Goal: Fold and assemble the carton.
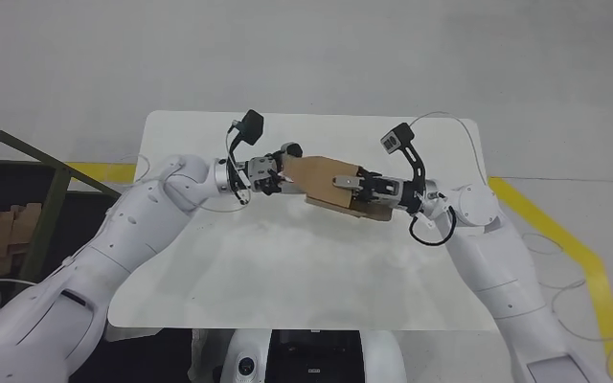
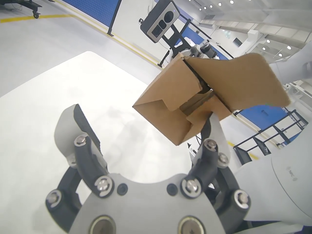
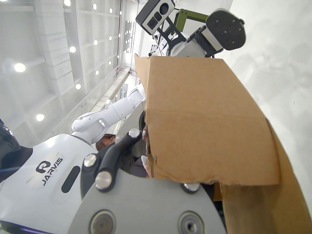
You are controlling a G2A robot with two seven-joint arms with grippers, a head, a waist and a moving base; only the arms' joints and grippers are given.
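At the far left, off the table (image 1: 192, 278), a green-framed rack (image 1: 34, 168) stands on the floor, and a yellow floor line (image 1: 96, 170) runs behind the table's left corner. Both are close to the left arm.

The left gripper (image 1: 280, 176) sits at the carton's left end with its jaws spread wide. One finger (image 2: 80, 125) stands apart from the cardboard and the other rests against a flap.

The carton (image 1: 321, 177) hangs above the table's far half, well in from both side edges. A broad stretch of white tabletop runs from it to the near edge. It is brown corrugated board, partly folded. The left end's flaps overlap with a gap in the middle, one large flap (image 2: 243, 81) splays outward, and some edges are ragged.

The right gripper (image 1: 364, 184) clamps the carton's right end and carries it. Another yellow line (image 1: 536, 211) crosses the floor beyond the table's right side.
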